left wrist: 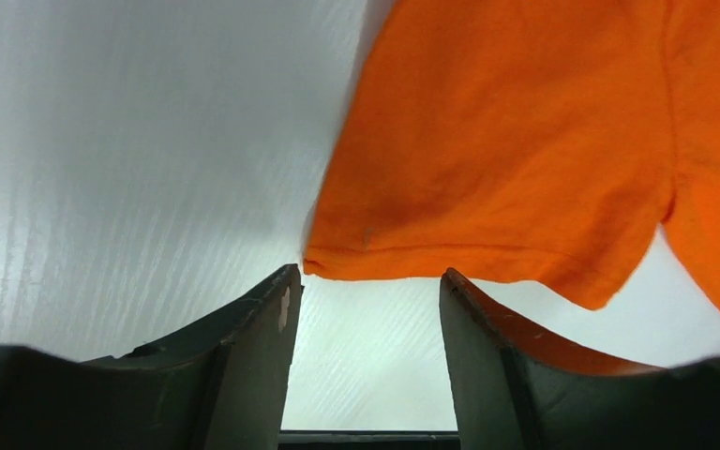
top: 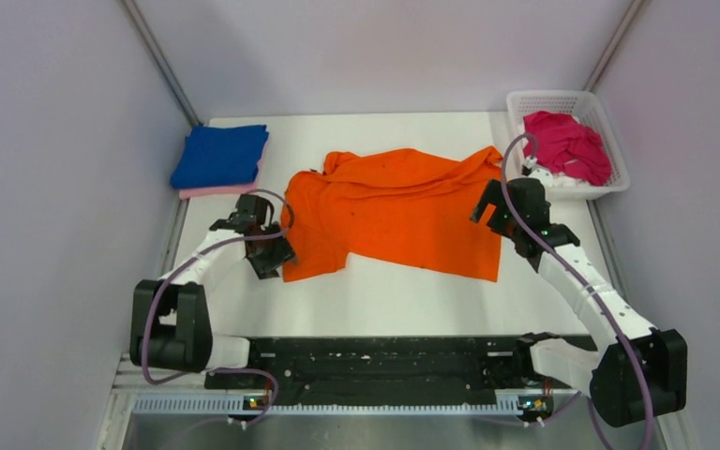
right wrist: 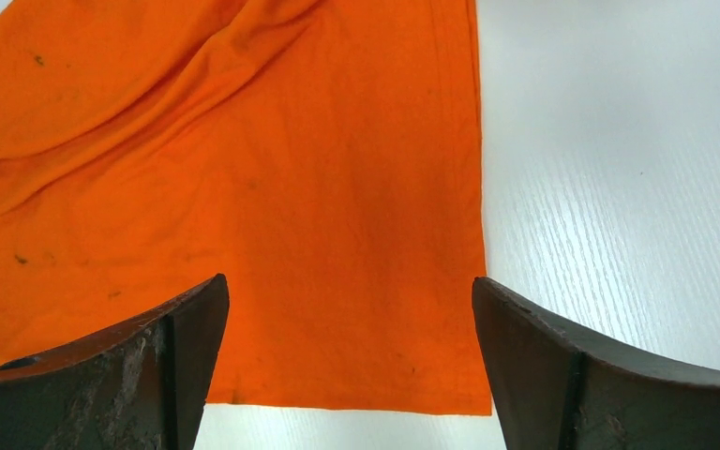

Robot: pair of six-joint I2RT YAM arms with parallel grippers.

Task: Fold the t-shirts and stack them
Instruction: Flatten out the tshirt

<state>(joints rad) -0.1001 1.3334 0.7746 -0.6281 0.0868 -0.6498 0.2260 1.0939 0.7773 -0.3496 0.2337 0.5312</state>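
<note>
Bright orange cloth t-shirt (top: pixel 394 211) lies spread on the white table (top: pixel 412 291), neck to the left and hem to the right. A folded royal-blue shirt (top: pixel 220 155) on a pale pink one (top: pixel 216 191) sits beyond its left end. A magenta shirt (top: pixel 567 145) waits in the white plastic lattice basket (top: pixel 609 122) beyond its right end.

It looks like the first fold is being set up. The left tool (left wrist: pixel 370 281) is low at the near sleeve's edge, jaws apart and pinching nothing. The right tool (right wrist: pixel 352 291) hangs wide open over the near hem corner. Next, I'd say, both must close on cloth alone and lift together.
</note>
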